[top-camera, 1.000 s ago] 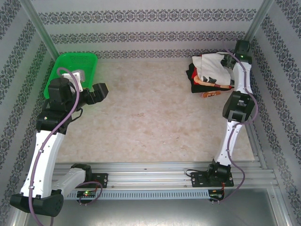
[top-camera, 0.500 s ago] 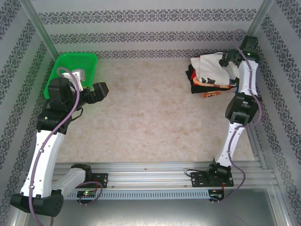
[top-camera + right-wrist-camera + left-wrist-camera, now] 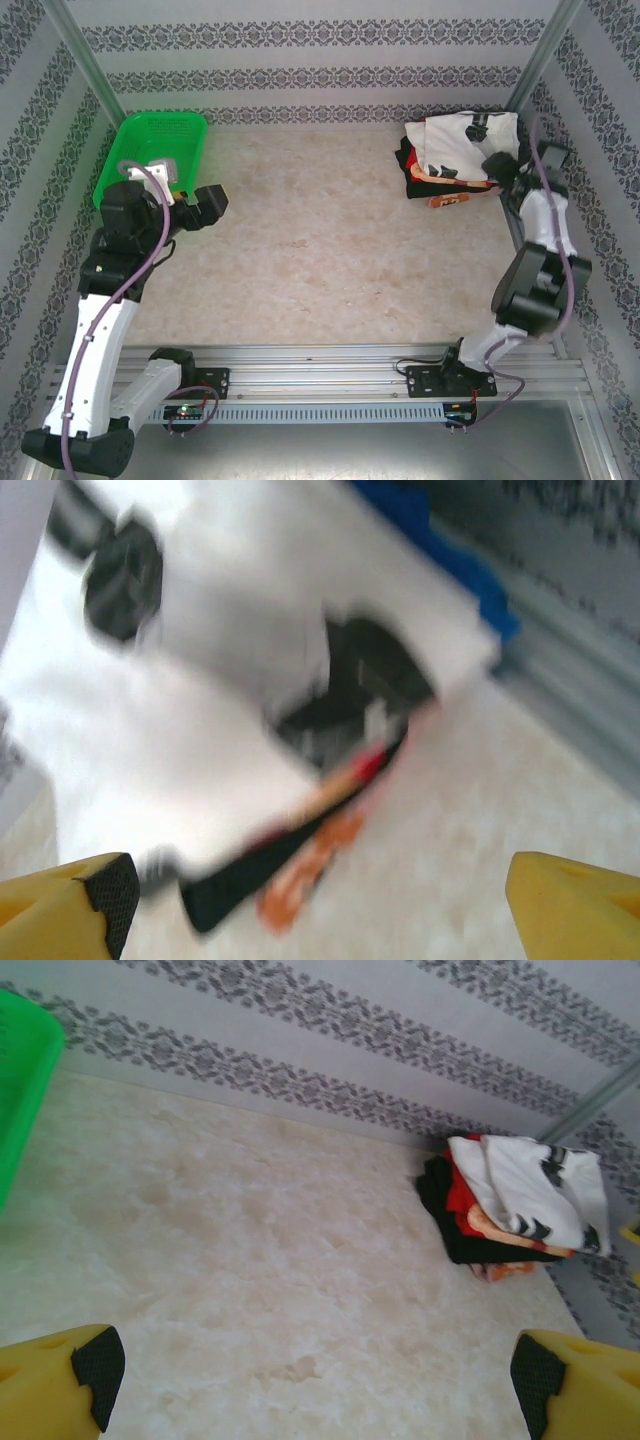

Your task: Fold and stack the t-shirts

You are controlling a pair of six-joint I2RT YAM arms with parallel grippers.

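My right gripper [image 3: 497, 168] sits just right of the stack of t-shirts [image 3: 452, 160]; the basket [image 3: 196, 122] and my left gripper [image 3: 212, 200] lie well to its left.

Light: bright, even, diffuse from overhead across the table [image 3: 320, 260].
Shadows: faint, soft-edged, beside the left arm [image 3: 95, 340] in the top view.
Top view: sharp except for the motion-blurred right arm.
Left wrist view: far stack of t-shirts [image 3: 510, 1205] fairly crisp; basket [image 3: 20, 1090] at left edge soft.
Right wrist view: strong blur; white t-shirt [image 3: 230, 680] smeared, print unreadable.

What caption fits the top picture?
Stacked t-shirts in the far-right corner, right gripper beside them, green basket far left.
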